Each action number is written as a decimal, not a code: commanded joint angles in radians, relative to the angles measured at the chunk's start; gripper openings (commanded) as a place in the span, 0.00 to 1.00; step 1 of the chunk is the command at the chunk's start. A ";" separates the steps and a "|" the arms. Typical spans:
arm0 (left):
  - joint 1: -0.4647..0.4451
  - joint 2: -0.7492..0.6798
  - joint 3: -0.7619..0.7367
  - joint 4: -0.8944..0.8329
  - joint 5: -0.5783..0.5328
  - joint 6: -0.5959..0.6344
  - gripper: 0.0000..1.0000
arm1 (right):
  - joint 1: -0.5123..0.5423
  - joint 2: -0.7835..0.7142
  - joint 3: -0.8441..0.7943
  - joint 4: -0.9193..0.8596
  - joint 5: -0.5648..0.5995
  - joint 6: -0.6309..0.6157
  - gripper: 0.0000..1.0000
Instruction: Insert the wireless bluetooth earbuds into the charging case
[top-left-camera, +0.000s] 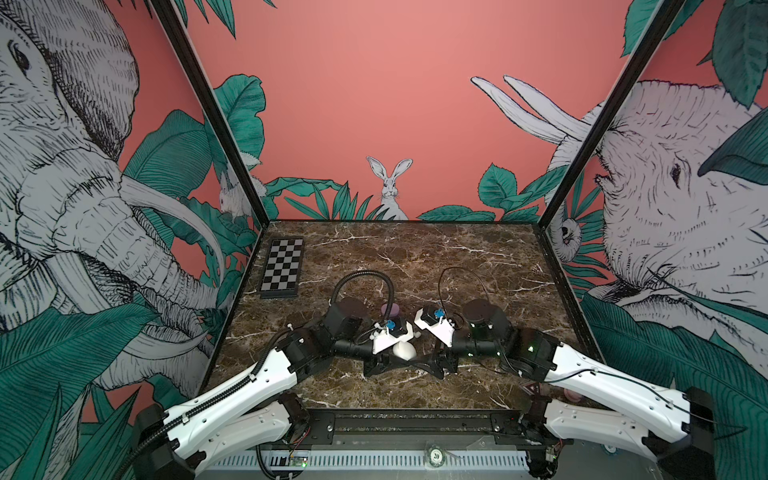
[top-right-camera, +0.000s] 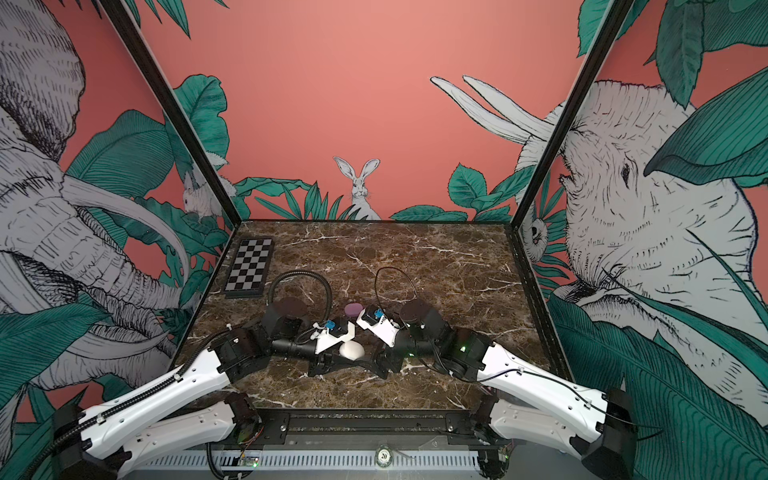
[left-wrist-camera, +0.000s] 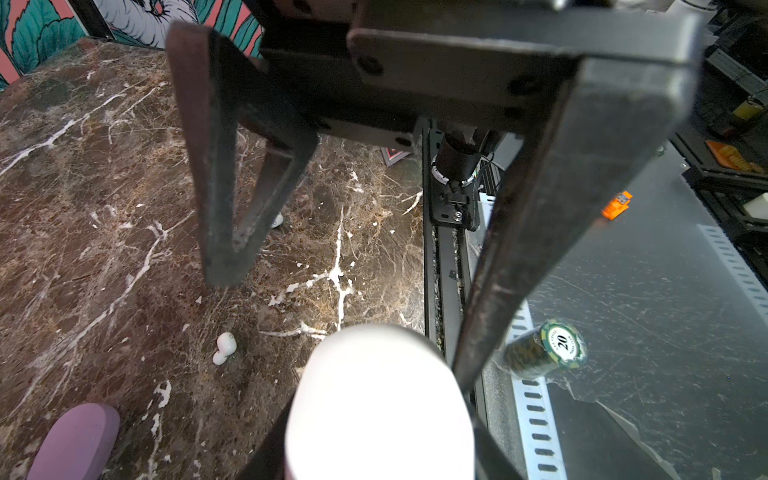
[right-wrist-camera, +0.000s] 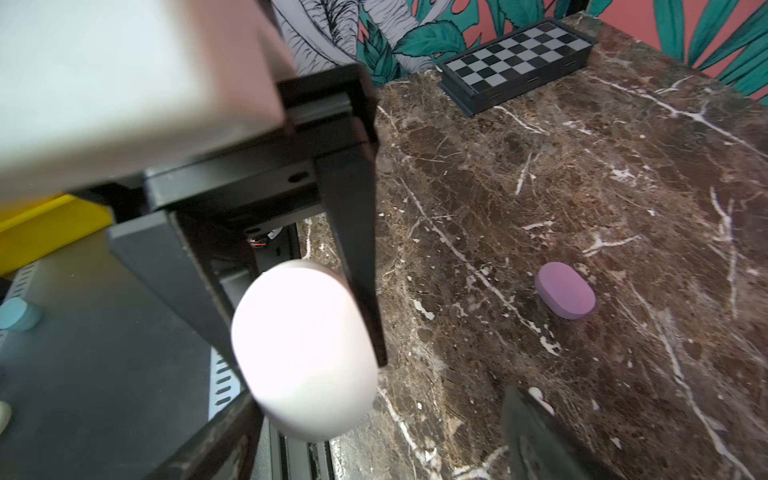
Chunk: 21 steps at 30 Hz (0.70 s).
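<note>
In both top views the white charging case (top-left-camera: 404, 351) (top-right-camera: 352, 350) sits where the two arms meet above the marbled surface (top-left-camera: 457, 266); it is a smooth pill with its lid shut, so nothing inside it shows; the left pincer (left-wrist-camera: 379, 432) is clamped on it, one black finger against each flank; the right pincer (left-wrist-camera: 343, 328) faces the white charging case with its fingers spread wide and nothing between them but the case's end; one of those fingers stands just beside the case, and whether it touches cannot be told, while the other stands well out to the side; the purple charging case (top-left-camera: 390, 309) lies flat on the surface beyond the white charging case, toward the back wall, apart from both pincers, its lid also shut and its contents hidden; a white earbud (left-wrist-camera: 224, 348) lies loose on the surface just beside the white charging case, under the outer finger of the right pincer and apart from it, in neither case and in neither grip; a second white earbud (left-wrist-camera: 277, 219) lies farther from the white charging case, half hidden behind that same finger; the chessboard (top-left-camera: 282, 268) rests well beyond the white charging case, off toward the left arm's side; a poker chip (left-wrist-camera: 548, 347) lies off the surface on the near side of the white charging case.
</note>
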 joint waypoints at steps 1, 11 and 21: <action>0.000 -0.004 -0.003 0.004 0.044 0.015 0.00 | 0.001 -0.014 0.036 0.015 0.077 -0.014 0.88; 0.000 -0.003 -0.004 0.005 0.048 0.015 0.00 | 0.001 -0.023 0.046 0.010 0.126 -0.015 0.88; 0.000 0.001 -0.004 0.005 0.046 0.016 0.00 | 0.000 -0.022 0.061 0.009 0.172 -0.013 0.88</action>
